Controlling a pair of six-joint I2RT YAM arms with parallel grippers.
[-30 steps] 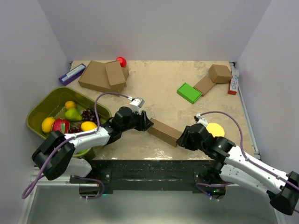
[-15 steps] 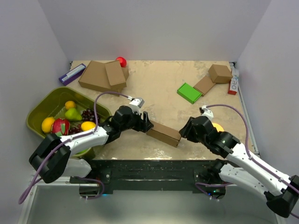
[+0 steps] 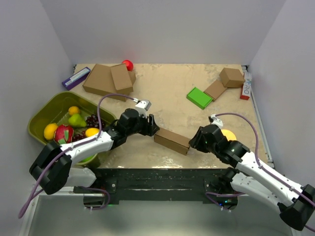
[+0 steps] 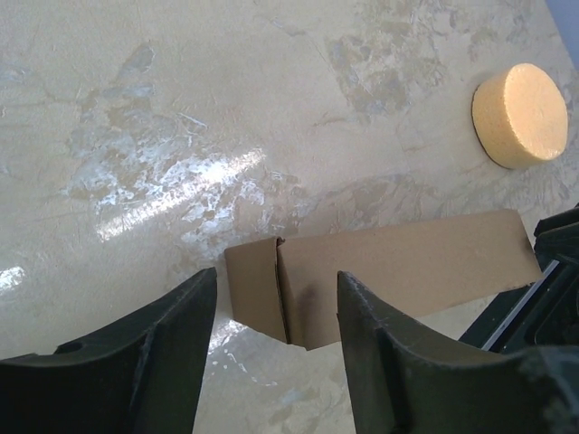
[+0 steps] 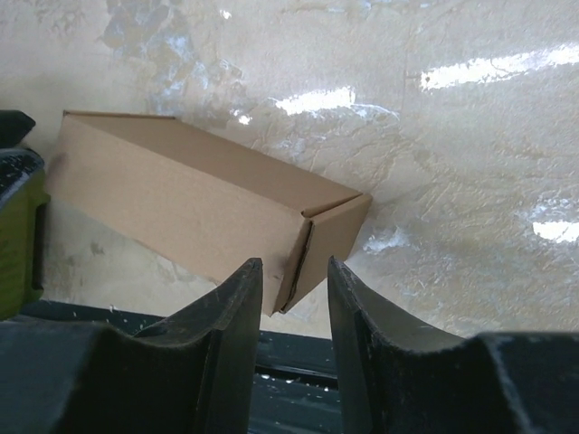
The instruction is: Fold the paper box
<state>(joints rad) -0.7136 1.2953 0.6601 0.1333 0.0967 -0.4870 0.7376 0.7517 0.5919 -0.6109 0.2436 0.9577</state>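
Both arms had eased back off the paper box point(image 3: 172, 141), lying at the bench point(image 3: 167, 93) near edge, long axis L-R btwn them, equally near; L jaws wide, R jaws narrow, neither gripping.

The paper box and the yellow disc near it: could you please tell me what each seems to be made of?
The paper box looks like plain brown cardboard, matte, with a cut flap edge and a fold crease at its end. The yellow disc seems to be foam or sponge: its pale surface looks dull and finely pitted.
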